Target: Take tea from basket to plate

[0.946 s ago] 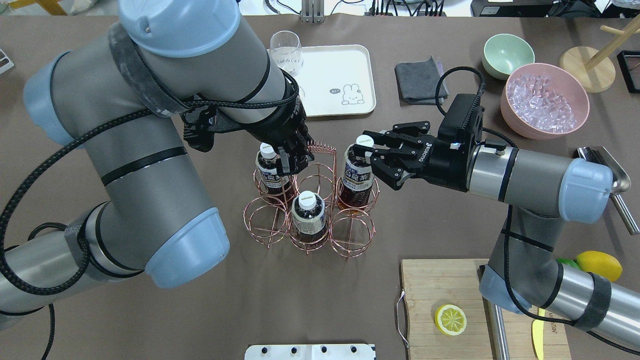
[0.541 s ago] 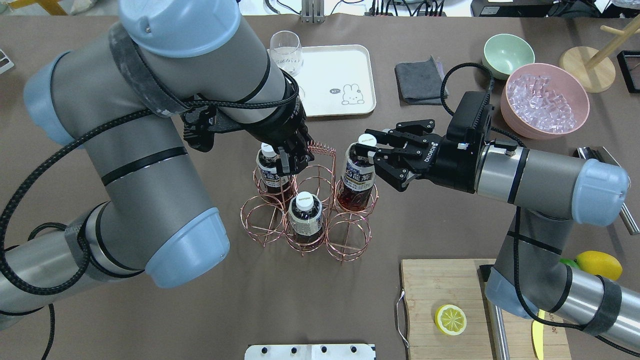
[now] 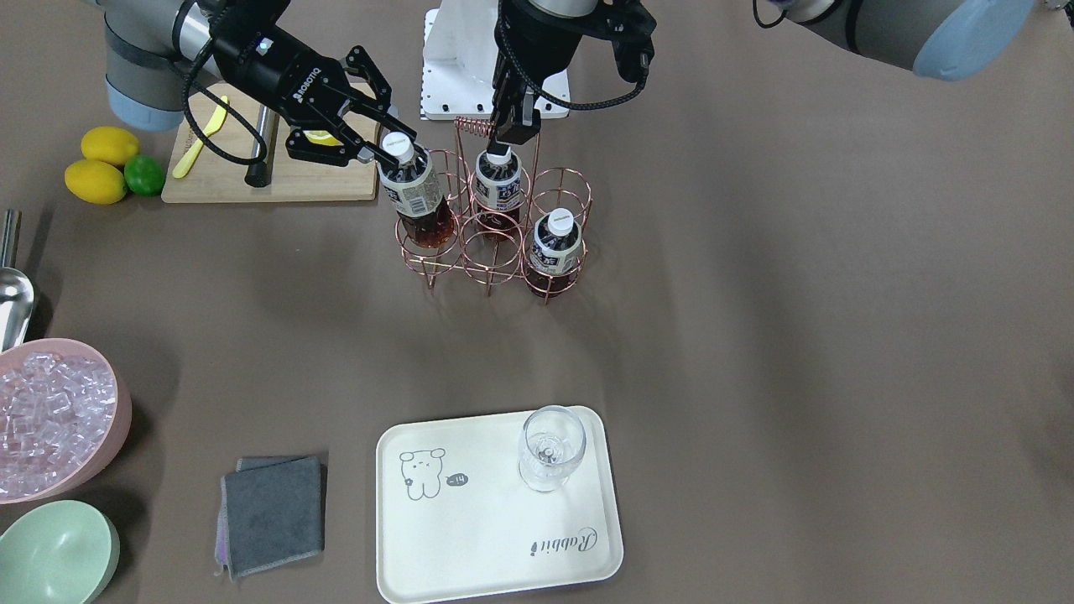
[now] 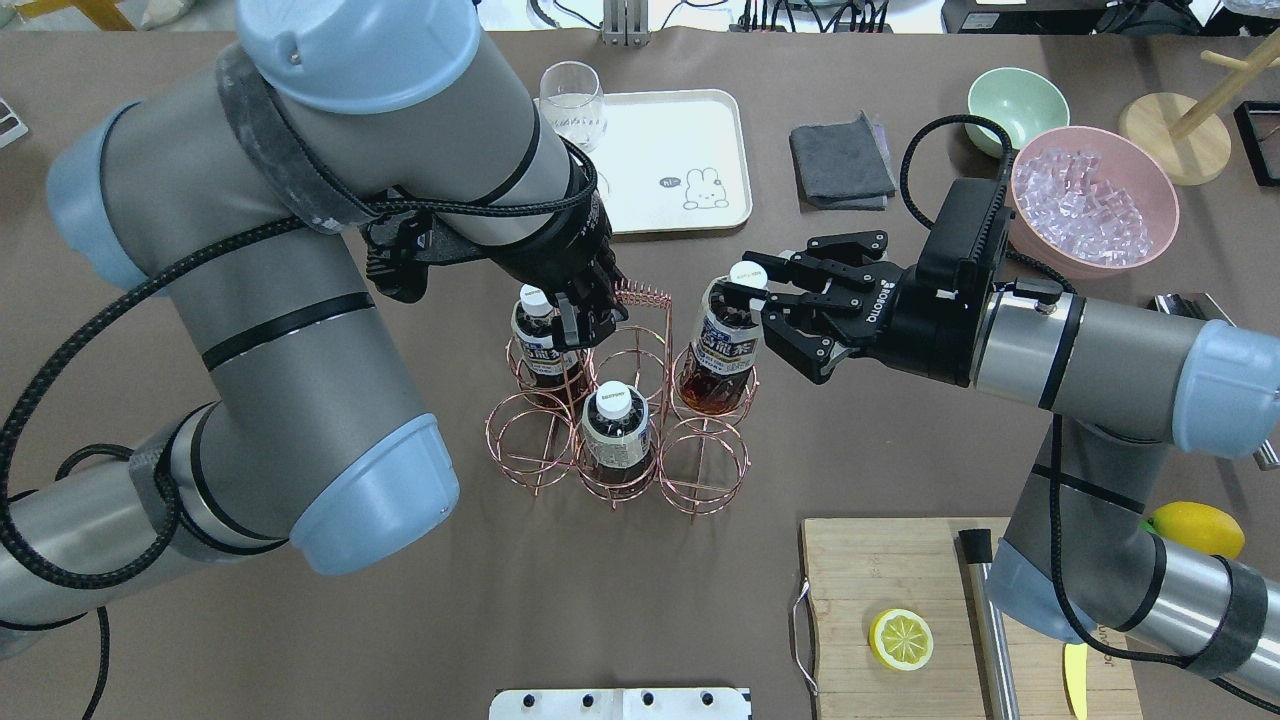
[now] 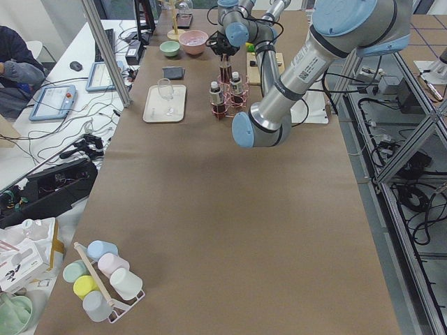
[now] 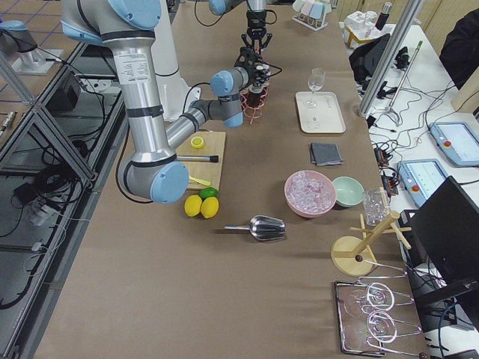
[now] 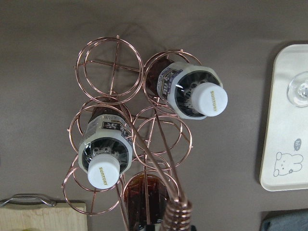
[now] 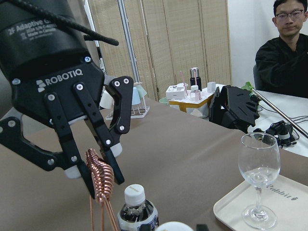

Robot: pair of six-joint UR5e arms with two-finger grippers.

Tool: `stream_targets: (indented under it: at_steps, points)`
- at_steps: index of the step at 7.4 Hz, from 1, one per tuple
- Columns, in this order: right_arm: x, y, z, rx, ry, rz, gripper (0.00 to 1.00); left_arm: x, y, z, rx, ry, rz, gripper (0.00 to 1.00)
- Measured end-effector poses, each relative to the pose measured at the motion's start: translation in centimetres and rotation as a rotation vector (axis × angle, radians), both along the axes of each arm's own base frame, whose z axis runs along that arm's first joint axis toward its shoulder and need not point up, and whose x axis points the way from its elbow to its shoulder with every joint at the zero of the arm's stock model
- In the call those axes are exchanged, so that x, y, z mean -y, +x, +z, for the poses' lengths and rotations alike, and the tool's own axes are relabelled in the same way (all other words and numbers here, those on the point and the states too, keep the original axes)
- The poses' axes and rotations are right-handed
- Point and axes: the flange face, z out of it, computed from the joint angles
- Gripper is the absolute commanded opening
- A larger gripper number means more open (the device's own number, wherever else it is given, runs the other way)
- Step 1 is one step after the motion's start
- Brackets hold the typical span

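Observation:
The copper wire basket (image 4: 700, 470) stands mid-table and holds three tea bottles. My left gripper (image 4: 590, 305) is shut on its coiled handle (image 4: 640, 295); the right wrist view shows its fingers (image 8: 113, 151) clamped on the coil (image 8: 98, 178). My right gripper (image 4: 752, 292) is shut on the neck of the right-hand tea bottle (image 4: 722, 345), which leans right with its base still in a ring. It also shows in the front view (image 3: 415, 197). Two other bottles (image 4: 537, 335) (image 4: 615, 425) stand upright in rings. The cream plate (image 4: 680, 150) lies beyond the basket.
A wine glass (image 4: 572, 105) stands on the plate's left end. A grey cloth (image 4: 840, 160), a mint bowl (image 4: 1015, 105) and a pink bowl of ice (image 4: 1095, 200) are at the far right. A cutting board (image 4: 880, 600) with a lemon half lies near right.
My right gripper has moved right and slightly away with the bottle's cap, so the bottle leans further right. The basket shifted slightly. The left arm has held still.

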Motion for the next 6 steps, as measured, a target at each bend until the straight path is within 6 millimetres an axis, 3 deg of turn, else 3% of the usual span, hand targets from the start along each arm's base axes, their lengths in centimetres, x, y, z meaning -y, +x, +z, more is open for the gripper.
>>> stream_targets:
  at_steps: [3, 6]
  points:
    - [1.0, 2.7, -1.3, 0.011, 0.013, 0.049, 0.00, 0.0, 0.0, 0.0, 0.000, 0.000, 0.000, 0.00]
    - [3.0, 5.6, -1.0, -0.002, 0.010, 0.104, 0.00, 0.0, 0.0, 0.0, 0.000, 0.000, 0.000, 0.00]
